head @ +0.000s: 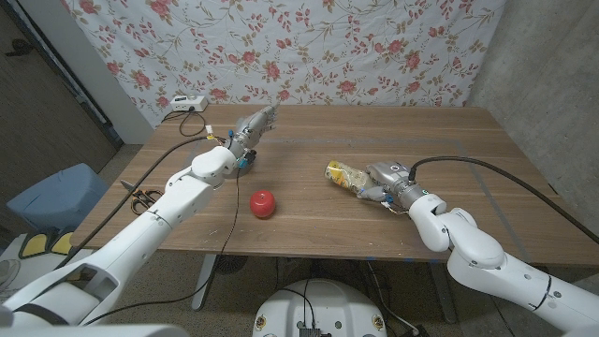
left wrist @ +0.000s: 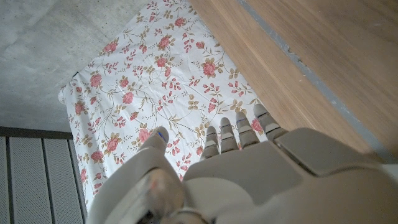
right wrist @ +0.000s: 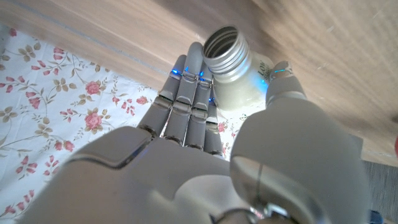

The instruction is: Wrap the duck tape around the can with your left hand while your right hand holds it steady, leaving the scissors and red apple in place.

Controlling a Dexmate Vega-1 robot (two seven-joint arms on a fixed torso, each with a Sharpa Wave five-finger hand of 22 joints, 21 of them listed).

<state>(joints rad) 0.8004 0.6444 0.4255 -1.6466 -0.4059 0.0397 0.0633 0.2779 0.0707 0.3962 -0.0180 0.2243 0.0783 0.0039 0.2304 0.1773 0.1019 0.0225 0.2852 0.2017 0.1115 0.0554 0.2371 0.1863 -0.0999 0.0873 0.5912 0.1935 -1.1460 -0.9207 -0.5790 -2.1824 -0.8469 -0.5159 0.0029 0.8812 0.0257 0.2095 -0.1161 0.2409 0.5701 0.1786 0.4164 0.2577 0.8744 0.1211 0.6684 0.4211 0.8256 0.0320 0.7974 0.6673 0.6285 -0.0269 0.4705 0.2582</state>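
Head view: right hand (head: pixel 386 190) around can (head: pixel 344 175) (lying)

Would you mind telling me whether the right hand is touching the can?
Touching. In the right wrist view the right hand has fingers along one side of the can and the thumb against the other.

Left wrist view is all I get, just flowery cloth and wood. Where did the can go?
Observer: The can lies on its side on the table, held by the right hand.
Operator: Is my left hand near it?
Observer: No. The left hand is apart from it, over the table's far left part, fingers stretched out, holding nothing.
Operator: And the apple?
Observer: The red apple sits on the table between the two arms, touching neither.
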